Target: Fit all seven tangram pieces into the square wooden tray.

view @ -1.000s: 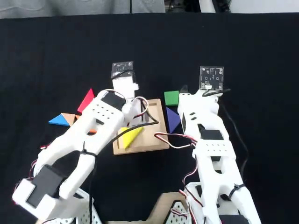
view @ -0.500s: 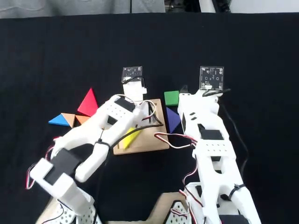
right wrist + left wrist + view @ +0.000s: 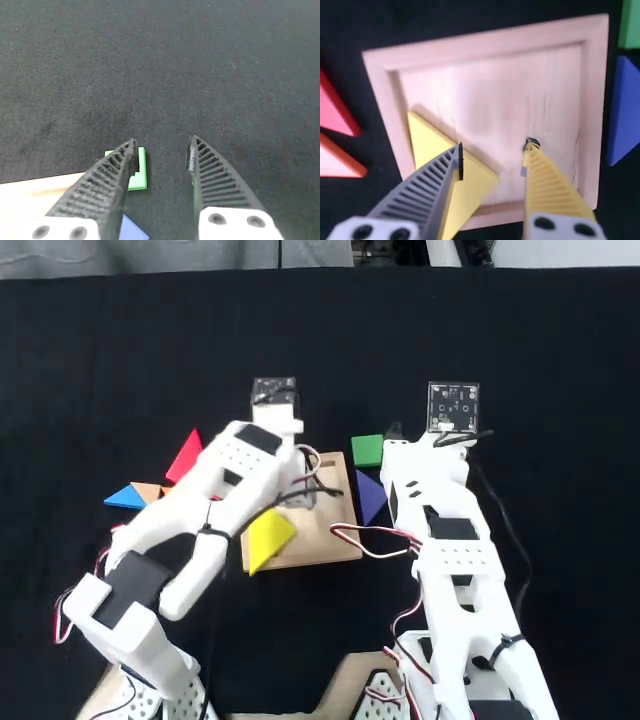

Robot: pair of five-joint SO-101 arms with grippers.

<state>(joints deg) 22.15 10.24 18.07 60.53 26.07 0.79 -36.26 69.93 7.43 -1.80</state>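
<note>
High view is showing us loose pieces lying toward the left edge of the worktop [image 3: 520, 340]: a light-blue triangle [image 3: 124, 498], a tan piece [image 3: 148, 492] and a red triangle [image 3: 185, 456]. Mid-worktop, the wooden tray [image 3: 335, 530] is holding the yellow triangle [image 3: 268, 536] in its near-left corner, one tip seemingly riding onto the rim. Our left end effector [image 3: 494, 147] is hovering above it, released and gripping nothing. We are judging this step as seating the triangle: we should be nudging it flat against both inner walls, pressing gently. Rightward, the green square [image 3: 367, 450] and blue triangle [image 3: 370, 495] are lying beside the tray. Our right end effector [image 3: 162, 142] is hanging released near the green square.
</note>
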